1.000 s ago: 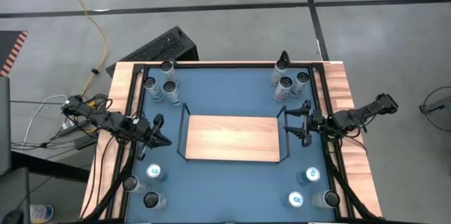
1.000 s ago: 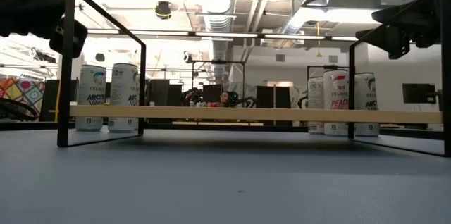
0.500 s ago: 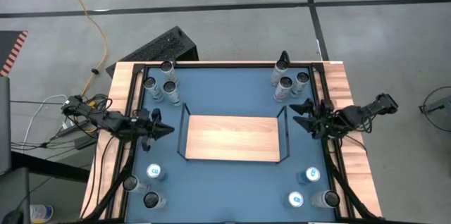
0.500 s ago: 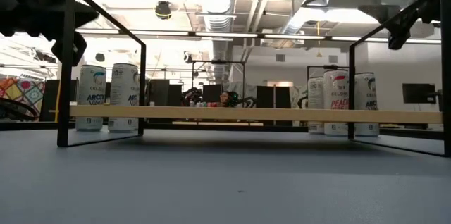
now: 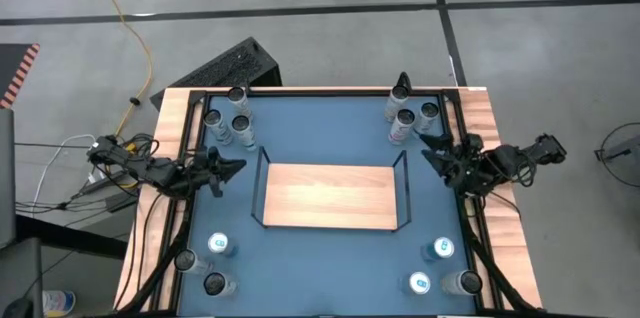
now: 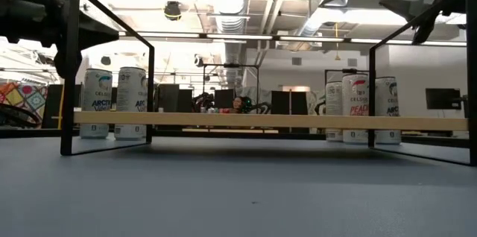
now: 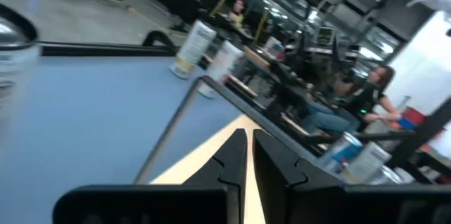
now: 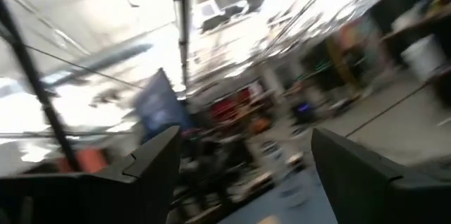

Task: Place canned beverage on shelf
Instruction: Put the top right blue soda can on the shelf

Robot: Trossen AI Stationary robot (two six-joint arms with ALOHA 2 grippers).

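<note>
Both grippers hold nothing, left gripper (image 5: 232,167) pinched, right gripper (image 5: 432,148) wide; I risk clipping the shelf (image 5: 330,196) rail reaching for cans.

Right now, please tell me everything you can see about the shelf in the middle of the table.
The shelf is a flat rectangular board of light wood, held in a thin black wire frame with a raised rail at each end. It stands level at the middle of the blue tabletop, its board lifted slightly above it. Nothing lies on the board. The cans stand apart from it near the table's corners, and neither claw touches it.
</note>
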